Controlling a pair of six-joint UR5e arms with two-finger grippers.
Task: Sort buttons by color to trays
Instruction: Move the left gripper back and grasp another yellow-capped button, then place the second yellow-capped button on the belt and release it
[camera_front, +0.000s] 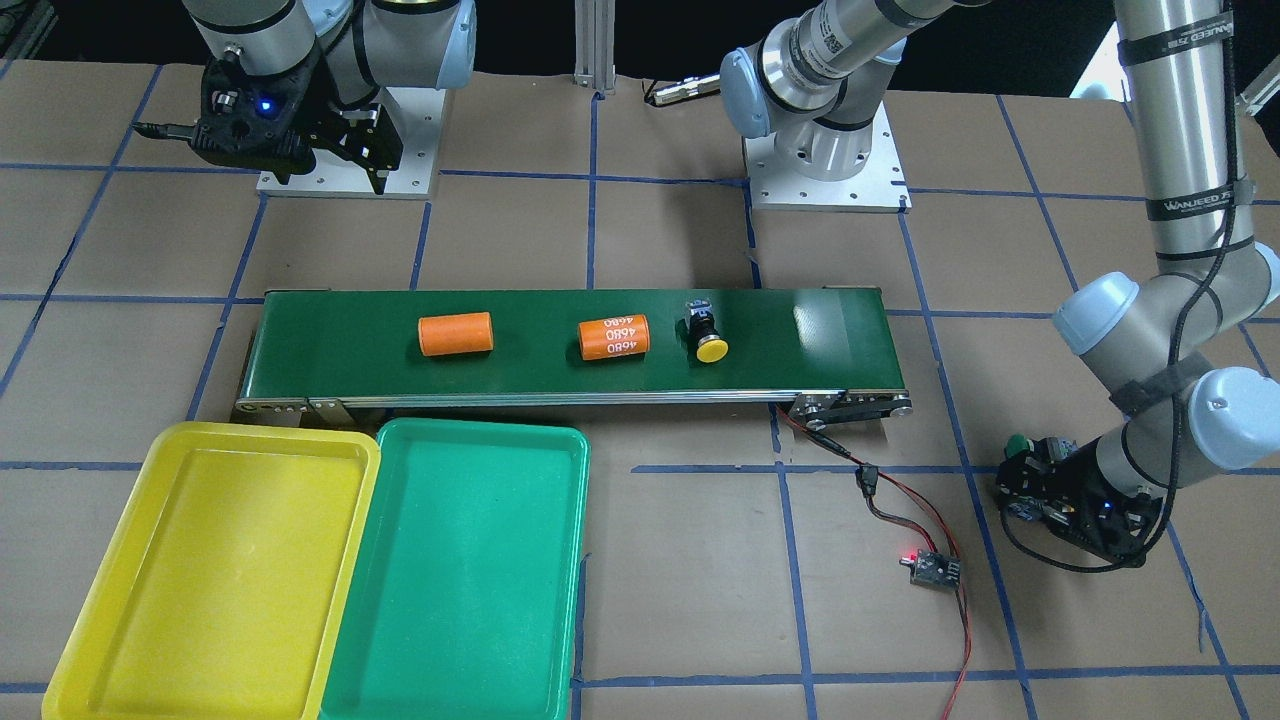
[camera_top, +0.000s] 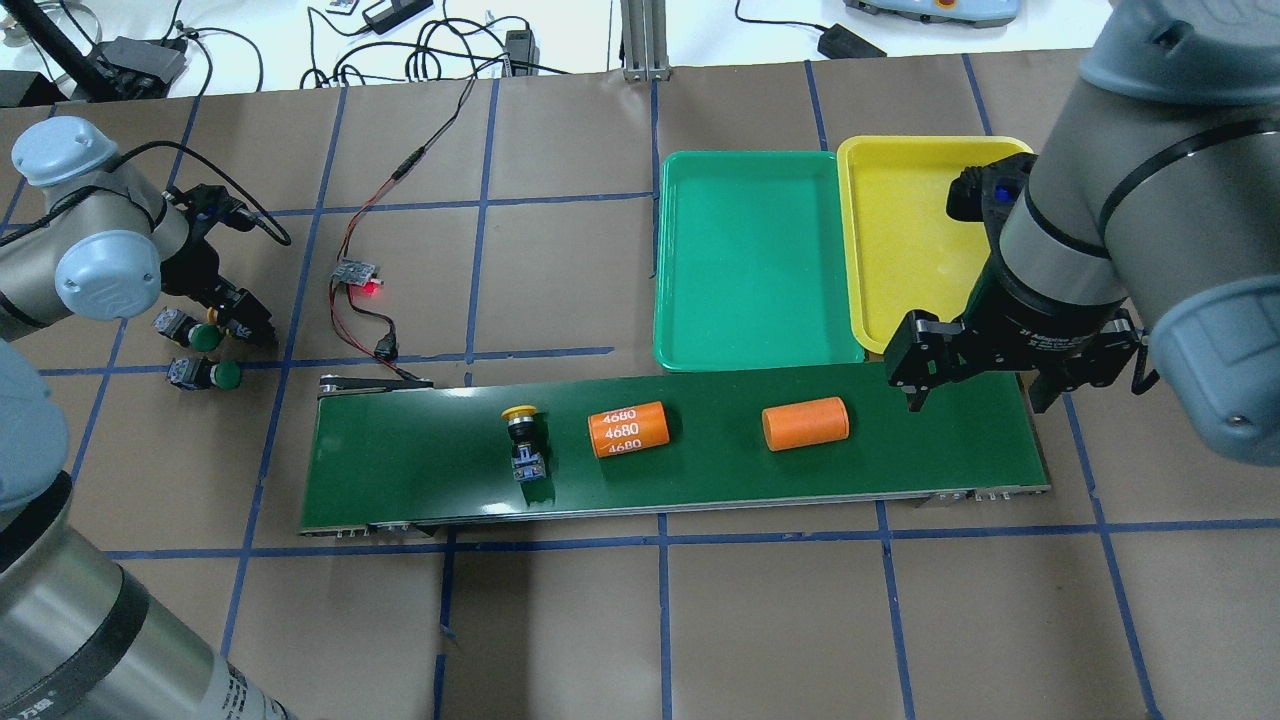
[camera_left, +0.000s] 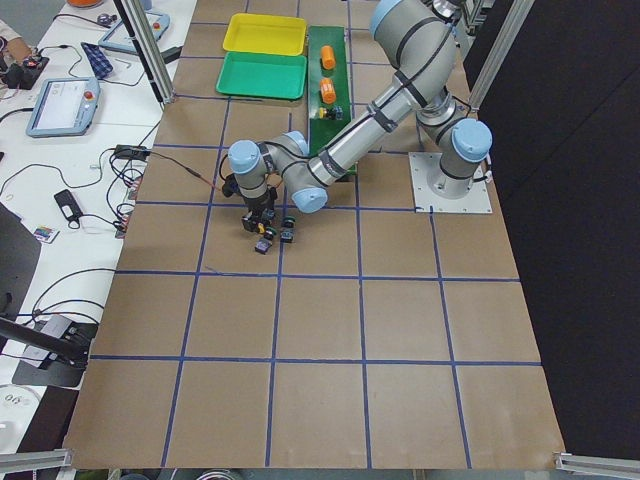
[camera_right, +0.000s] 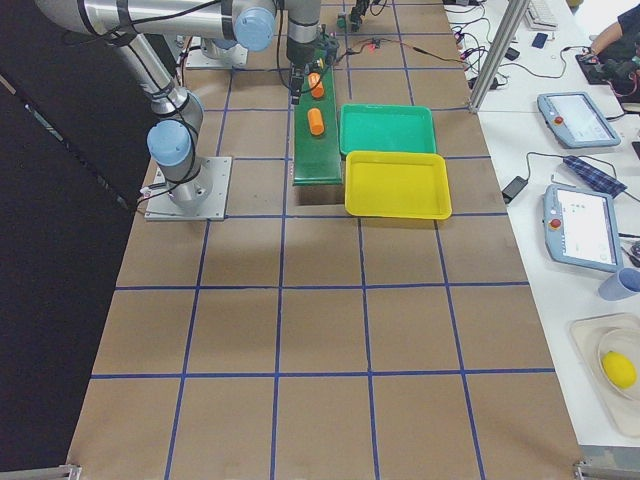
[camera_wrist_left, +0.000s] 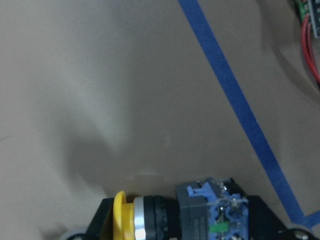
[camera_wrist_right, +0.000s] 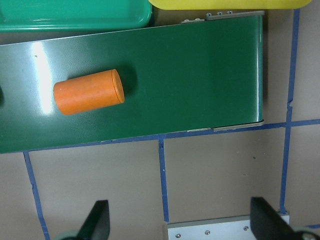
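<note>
Our left claw (camera_wrist_left: 180, 224) was closing on a yellow button (camera_wrist_left: 200, 214); our right claw (camera_wrist_right: 182, 222) hung wide open, empty.

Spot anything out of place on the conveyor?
Two orange cylinders lie on the conveyor belt: the 4680 cylinder and a plain cylinder. Neither is a button. The yellow button near them lies on its side.

"4680" x3 on orange cyl. (camera_top: 627, 429)

Silver tube arms (camera_front: 1180, 150), pale-blue joint caps (camera_front: 1095, 310), black cables (camera_front: 1185, 330).
</note>
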